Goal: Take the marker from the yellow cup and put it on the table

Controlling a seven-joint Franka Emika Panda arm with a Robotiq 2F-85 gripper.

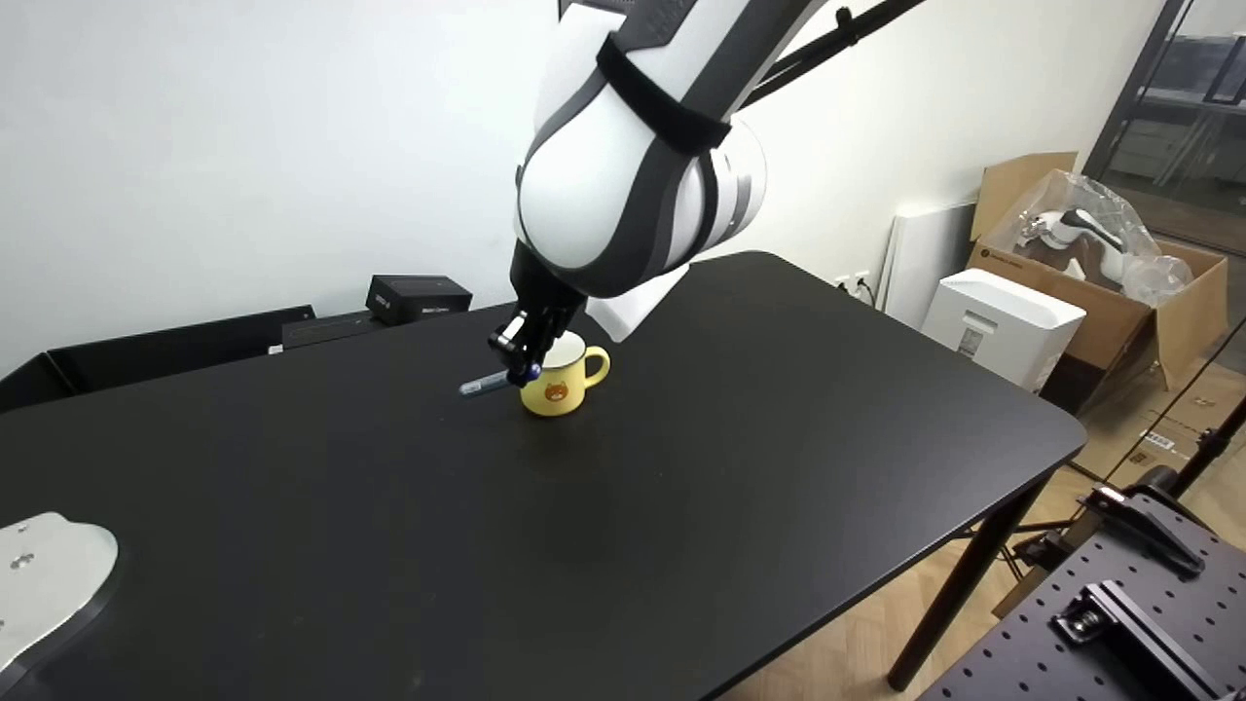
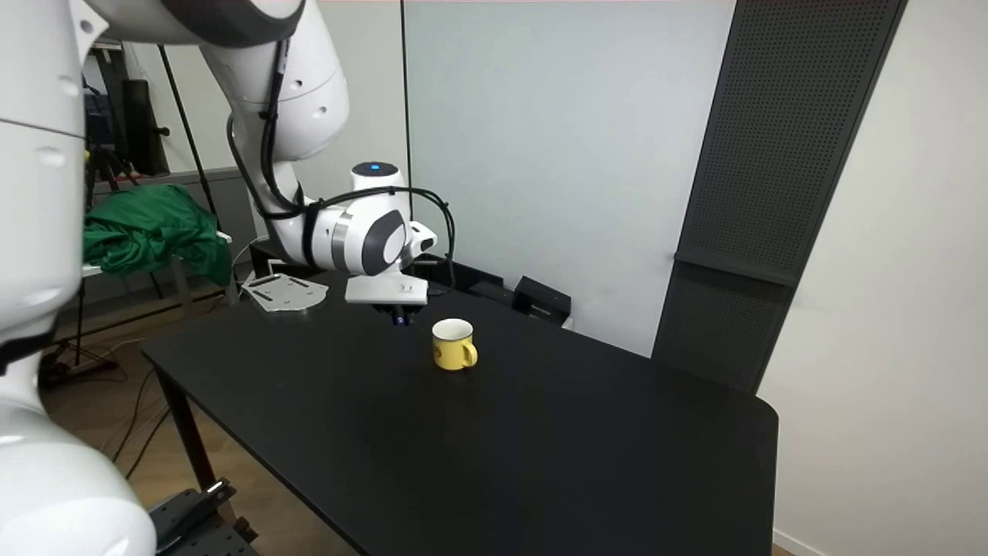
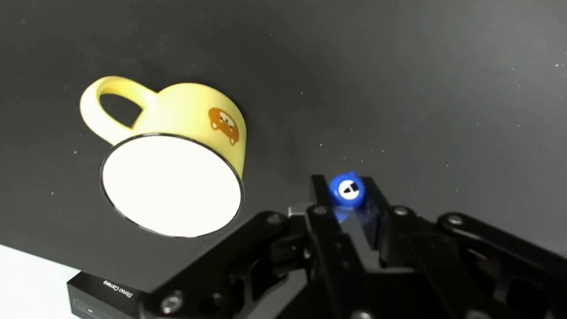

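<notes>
"Yellow catches my eye: the cup [image 3: 190,106], left of the hand [image 3: 347,191] in the wrist view, upright, its handle turned away from the hand. Why beside and not beneath?"

"So that it's no obstacle to lowering, I'd say. The marker [image 1: 485,385] is out of the cup and clamped in the hand, near its blue end."

"Why hold it by one end?"

"That suits drawing it from a cup, I suppose. In an exterior view the rest slants out past the grip, dipping a little, so the far tip would probably meet the table [image 1: 701,487] first."

"Is it touching?"

"I can't tell. To the right of the hand, in the wrist view, the matte top runs on, and I'd set the marker down there and only then let go."

"And what's around?"

"In an exterior view, from the left: a pale plate [image 1: 49,574], well apart from the hand; then a black box [image 1: 419,299], left of the hand and behind it; then, well to the right, a cardboard carton [image 1: 1119,316], off the table."

"Anything in the way?"

"Only the cup, to my mind. It's near enough that a sideways swing could knock it."
</notes>
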